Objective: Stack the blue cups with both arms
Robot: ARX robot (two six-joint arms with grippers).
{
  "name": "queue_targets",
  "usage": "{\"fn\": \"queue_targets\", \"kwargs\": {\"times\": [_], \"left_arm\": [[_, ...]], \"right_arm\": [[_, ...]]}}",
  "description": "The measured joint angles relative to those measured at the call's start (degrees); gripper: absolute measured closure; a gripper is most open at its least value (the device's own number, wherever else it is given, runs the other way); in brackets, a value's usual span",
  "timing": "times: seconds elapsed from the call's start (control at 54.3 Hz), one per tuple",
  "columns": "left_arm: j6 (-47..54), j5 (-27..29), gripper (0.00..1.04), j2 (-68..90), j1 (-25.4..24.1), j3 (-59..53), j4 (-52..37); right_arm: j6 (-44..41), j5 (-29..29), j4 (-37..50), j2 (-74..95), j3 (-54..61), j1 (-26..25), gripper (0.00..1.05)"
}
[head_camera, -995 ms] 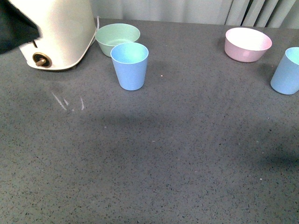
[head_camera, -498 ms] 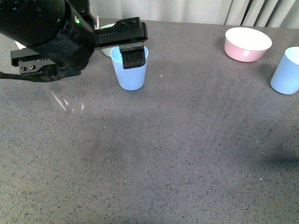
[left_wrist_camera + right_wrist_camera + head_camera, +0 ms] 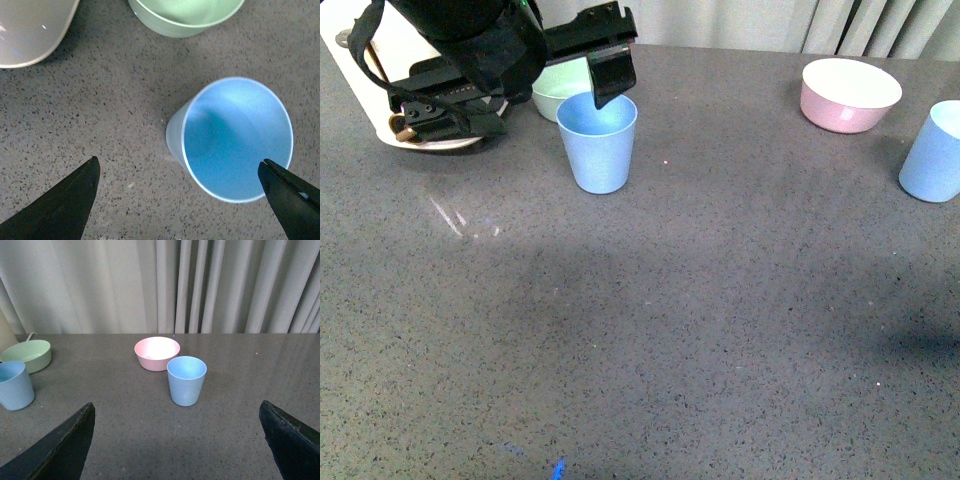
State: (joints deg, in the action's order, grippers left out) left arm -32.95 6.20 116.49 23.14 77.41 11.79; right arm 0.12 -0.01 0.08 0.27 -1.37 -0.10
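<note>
One blue cup (image 3: 598, 145) stands upright at the back left of the grey table (image 3: 650, 330). My left gripper (image 3: 607, 88) hangs open just above its rim. In the left wrist view I look down into this cup (image 3: 235, 140); the open left gripper (image 3: 179, 161) has one finger (image 3: 292, 200) at the cup's rim and the other well off to the side. The second blue cup (image 3: 932, 152) stands at the right edge. In the right wrist view it (image 3: 186, 380) stands upright ahead of the open, empty right gripper (image 3: 176, 412). The right arm is out of the front view.
A mint green bowl (image 3: 557, 92) sits just behind the left cup, partly hidden by the arm. A white appliance (image 3: 360, 60) stands at the far left. A pink bowl (image 3: 850, 95) sits at the back right, close behind the right cup (image 3: 157, 353). Curtains hang behind the table.
The left arm came in from the left, reached the left cup, and has now come down so its finger sits above the rim. The cups have not moved.
</note>
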Motion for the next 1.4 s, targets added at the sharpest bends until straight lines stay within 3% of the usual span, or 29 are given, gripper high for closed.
{"fn": "queue_targets", "kwargs": {"times": [0.313,0.94,1.4], "left_arm": [[-2.21,1.01,0.09,6.64,-0.96,6.51,4.7],[-6.27,-1.11,1.02,2.99,5.38,-0.85,5.22],[-7.04,-0.92,1.03,0.11,19.74,-0.59,9.77]], "right_arm": [[0.0,-0.02,0.0,0.0,0.0,0.0,0.09],[0.0,0.0,0.0,0.0,0.02,0.0,0.09],[0.0,0.0,0.0,0.0,0.0,0.0,0.09]]}}
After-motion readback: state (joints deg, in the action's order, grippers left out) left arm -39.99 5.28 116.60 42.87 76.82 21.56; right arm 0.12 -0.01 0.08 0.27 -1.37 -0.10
